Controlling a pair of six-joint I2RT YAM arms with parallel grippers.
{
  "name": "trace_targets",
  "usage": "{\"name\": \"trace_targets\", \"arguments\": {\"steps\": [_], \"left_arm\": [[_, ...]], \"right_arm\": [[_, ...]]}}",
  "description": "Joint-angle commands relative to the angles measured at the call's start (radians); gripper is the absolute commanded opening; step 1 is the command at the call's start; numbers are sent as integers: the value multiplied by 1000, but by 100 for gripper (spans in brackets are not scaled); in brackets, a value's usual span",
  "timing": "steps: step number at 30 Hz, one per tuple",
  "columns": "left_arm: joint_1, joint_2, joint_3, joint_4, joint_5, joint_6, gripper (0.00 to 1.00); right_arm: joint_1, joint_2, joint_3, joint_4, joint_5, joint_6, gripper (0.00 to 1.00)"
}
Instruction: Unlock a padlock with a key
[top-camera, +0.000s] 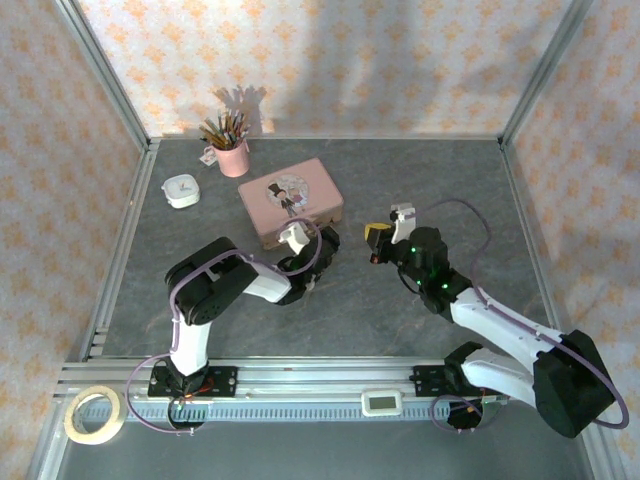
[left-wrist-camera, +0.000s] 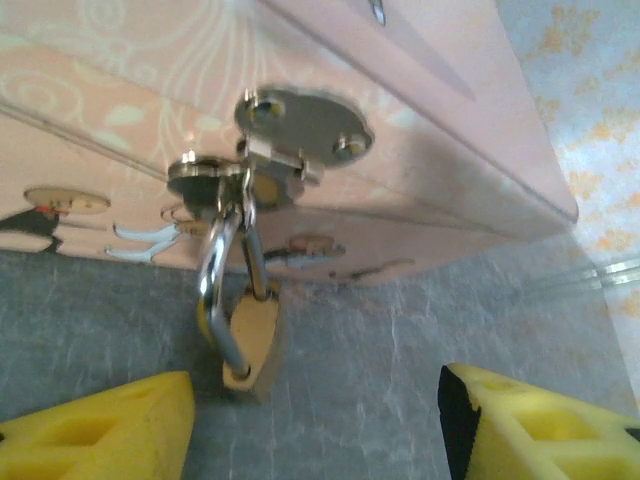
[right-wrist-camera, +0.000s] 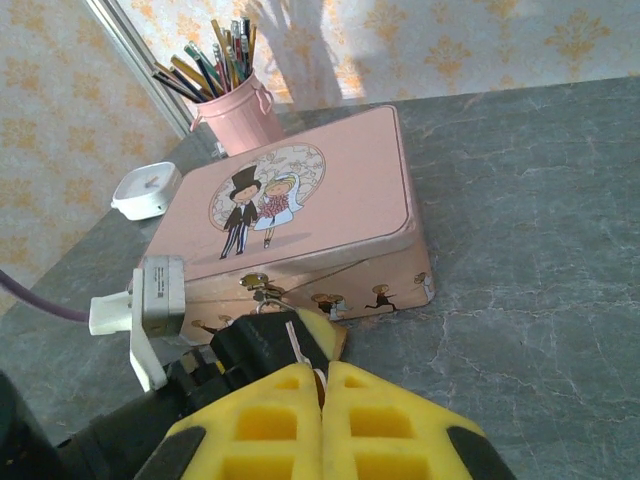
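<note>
The padlock (left-wrist-camera: 250, 345) hung from the hasp (left-wrist-camera: 300, 125) of the pink tin (left-wrist-camera: 430, 150), between the jaws of the left gripper (left-wrist-camera: 315, 385), which stood apart without touching it. The right gripper (right-wrist-camera: 322, 375) pinched a thin sliver, probably the key (right-wrist-camera: 298, 345). The step seemed to be steadying the lock. The next move calls for a gentle close on its body.

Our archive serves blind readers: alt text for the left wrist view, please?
A brass padlock hangs from the silver clasp of the pink tin, over the grey table. The left gripper is open, its yellow fingers low on either side.
</note>
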Motion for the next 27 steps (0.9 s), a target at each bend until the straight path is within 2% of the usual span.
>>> {"name": "trace_targets", "arguments": {"steps": [1,4,8,11,16,18,20,22,27], "left_arm": [[6,75,42,-114,-66,-40,62],[14,104,63,-122,-80,-48,59],[38,123,74,-119,-35,-47,37],[53,104,36,-54,25,-8,30],[79,23,-97,167,280,156,27],[95,-16,-141,186,382,200,26],[111,-52,-168,143,462,256,24],[117,-121,-176,30,498,327,22],[125,-198,-163,-210,481,461,24]], "right_arm": [[2,-10,-10,49,4,3,0],[2,-10,-14,51,0,6,0],[2,-7,-19,53,-1,11,0],[1,6,-29,69,-2,24,0],[-1,76,-33,107,-35,68,0],[-1,99,-34,123,-45,82,0],[-1,117,-33,134,-47,88,0],[0,124,-30,135,-45,88,0],[-2,124,-19,132,-45,84,0]]}}
